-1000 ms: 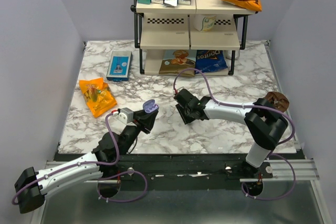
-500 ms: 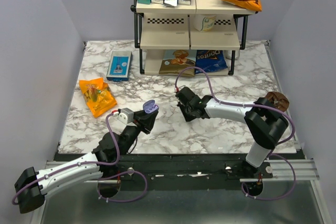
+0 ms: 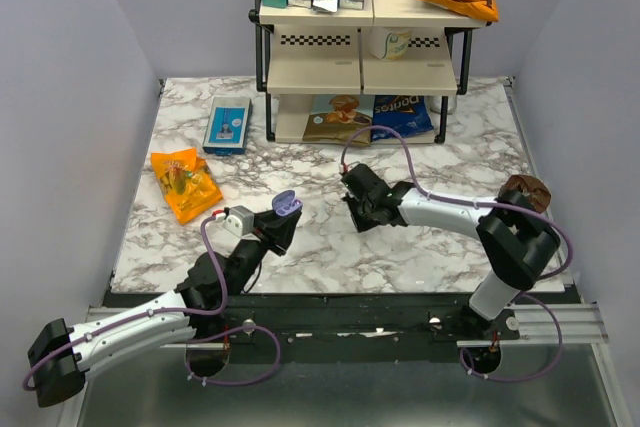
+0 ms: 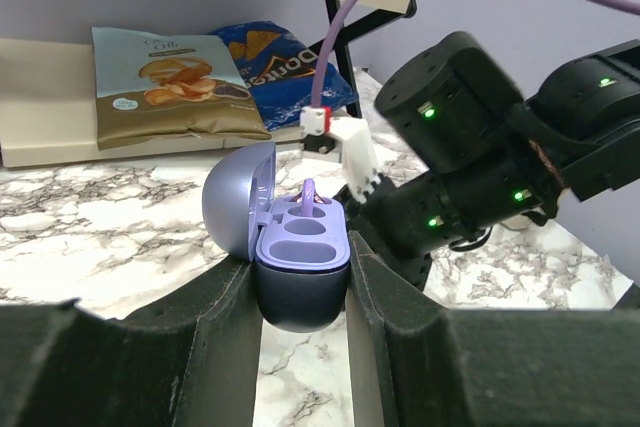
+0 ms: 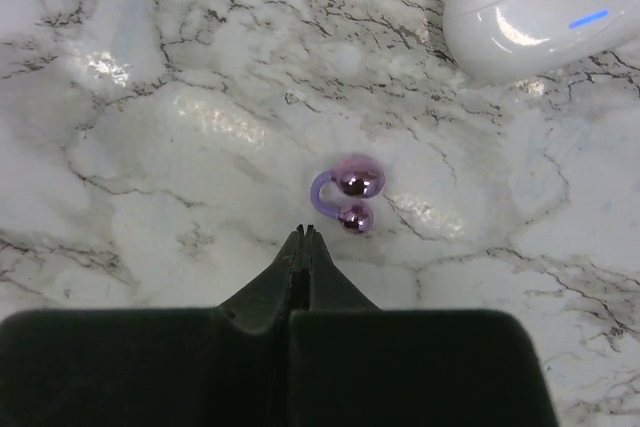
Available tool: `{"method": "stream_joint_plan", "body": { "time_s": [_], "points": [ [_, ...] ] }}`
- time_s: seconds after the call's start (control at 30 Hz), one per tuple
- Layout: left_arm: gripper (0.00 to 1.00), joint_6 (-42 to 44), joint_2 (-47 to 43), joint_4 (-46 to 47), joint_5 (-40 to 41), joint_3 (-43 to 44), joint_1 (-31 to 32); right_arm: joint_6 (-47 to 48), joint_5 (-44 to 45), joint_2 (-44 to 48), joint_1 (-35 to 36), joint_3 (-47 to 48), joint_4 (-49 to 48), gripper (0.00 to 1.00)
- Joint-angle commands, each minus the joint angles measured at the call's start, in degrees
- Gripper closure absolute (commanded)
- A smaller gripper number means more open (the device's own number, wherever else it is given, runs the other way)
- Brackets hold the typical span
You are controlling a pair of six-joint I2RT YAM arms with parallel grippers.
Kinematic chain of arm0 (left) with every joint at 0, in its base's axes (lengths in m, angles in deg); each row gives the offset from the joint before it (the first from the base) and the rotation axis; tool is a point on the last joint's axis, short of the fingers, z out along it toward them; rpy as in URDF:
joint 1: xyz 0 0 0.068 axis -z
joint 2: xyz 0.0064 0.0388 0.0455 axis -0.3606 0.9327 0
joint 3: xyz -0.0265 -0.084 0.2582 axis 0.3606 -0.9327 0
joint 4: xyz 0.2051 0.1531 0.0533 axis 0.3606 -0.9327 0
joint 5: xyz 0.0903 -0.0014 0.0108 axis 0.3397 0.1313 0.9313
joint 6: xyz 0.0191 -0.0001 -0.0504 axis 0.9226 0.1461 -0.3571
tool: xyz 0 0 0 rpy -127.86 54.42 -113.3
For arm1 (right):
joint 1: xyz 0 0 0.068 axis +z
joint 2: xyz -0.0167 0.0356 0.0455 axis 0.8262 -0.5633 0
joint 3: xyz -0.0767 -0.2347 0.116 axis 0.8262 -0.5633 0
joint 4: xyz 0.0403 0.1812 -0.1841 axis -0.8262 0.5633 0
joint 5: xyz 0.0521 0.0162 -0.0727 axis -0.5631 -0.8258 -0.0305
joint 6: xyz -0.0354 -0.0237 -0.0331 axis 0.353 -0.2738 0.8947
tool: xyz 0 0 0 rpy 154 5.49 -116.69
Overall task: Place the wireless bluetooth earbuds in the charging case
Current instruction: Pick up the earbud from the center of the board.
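White and grey marble table top [image 3: 470,157] lies under both my arms, with a cream shelf rack [image 3: 315,72] at its far edge. My left gripper [image 4: 302,269] is clenched on the small round lavender-blue glossy plastic charging case [image 4: 300,297], with one finger on each side of its lower half. It holds the case above the table near the front edge, a little left of the middle. The hinged lid [image 4: 235,212] stands raised, tilted to the left in the left wrist view, and shows the paler inside. From the far recess a small lavender ring [image 4: 310,194] stands up; I cannot tell if it is a whole bud.

My right gripper [image 5: 302,235] is closed completely, its two fingertips pressed together with nothing between them, low over the marble. Just beyond the tips, slightly to the right and apart from them, lies a tiny lavender-purple earbud [image 5: 345,197] with a ring-like loop and two shiny round ends. A white oval pebble-shaped case [image 5: 540,7] with a small blue light lies further away, well apart from this bud.
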Motion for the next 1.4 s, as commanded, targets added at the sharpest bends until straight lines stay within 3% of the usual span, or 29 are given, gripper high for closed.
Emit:
{"method": "stream_joint_plan", "body": {
  "time_s": [0.0,0.23,0.33,0.47,1.37],
  "points": [
    [1.00,-0.5,-0.1,0.9,0.8,-0.2,0.2,-1.5,-5.0,6.0,-0.9,-0.7,2.0,0.99],
    [1.00,-0.5,0.5,1.0,0.7,0.0,0.3,-0.5,-12.9,11.5,-3.8,-1.6,2.5,0.98],
    [1.00,-0.9,1.1,1.7,0.5,-0.2,0.3,1.5,-11.4,9.5,-3.8,-0.5,3.7,0.69],
    [1.00,-1.0,1.8,2.0,0.0,-0.1,0.3,2.9,-10.3,7.2,-3.7,0.7,3.9,0.57],
    [1.00,-0.9,1.3,2.2,0.9,-1.2,0.2,3.5,-10.5,-2.5,-3.9,4.3,0.8,0.56]
  ]
}}
